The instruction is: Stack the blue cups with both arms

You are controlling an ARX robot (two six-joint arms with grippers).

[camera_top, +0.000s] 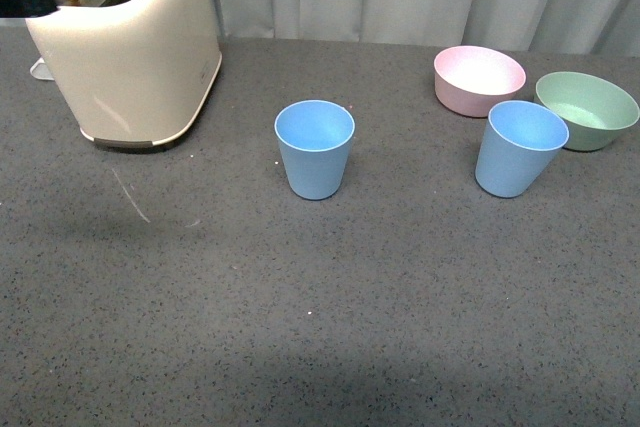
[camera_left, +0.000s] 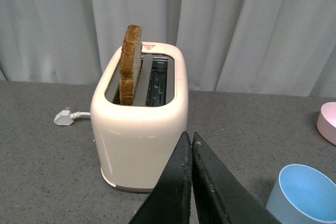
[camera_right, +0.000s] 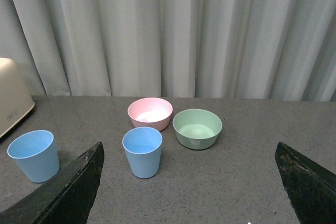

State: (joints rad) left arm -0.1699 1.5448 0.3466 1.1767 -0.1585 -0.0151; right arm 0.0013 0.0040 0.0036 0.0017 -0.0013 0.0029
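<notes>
The left gripper (camera_left: 189, 142) was closed on nothing, the right gripper (camera_right: 189, 150) wide open. The middle blue cup (camera_top: 314, 150) and the right blue cup (camera_top: 520, 147) stood upright, well apart. Grasping was not begun; probably each gripper must first reach one.

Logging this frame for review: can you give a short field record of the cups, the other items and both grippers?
cups: left blue cup and right blue cup, upright, apart, not stacked
bowls: pink bowl and green bowl, just behind the right blue cup
toaster: far left, bread slice in one slot
left gripper: shut, empty
right gripper: open, empty
</notes>
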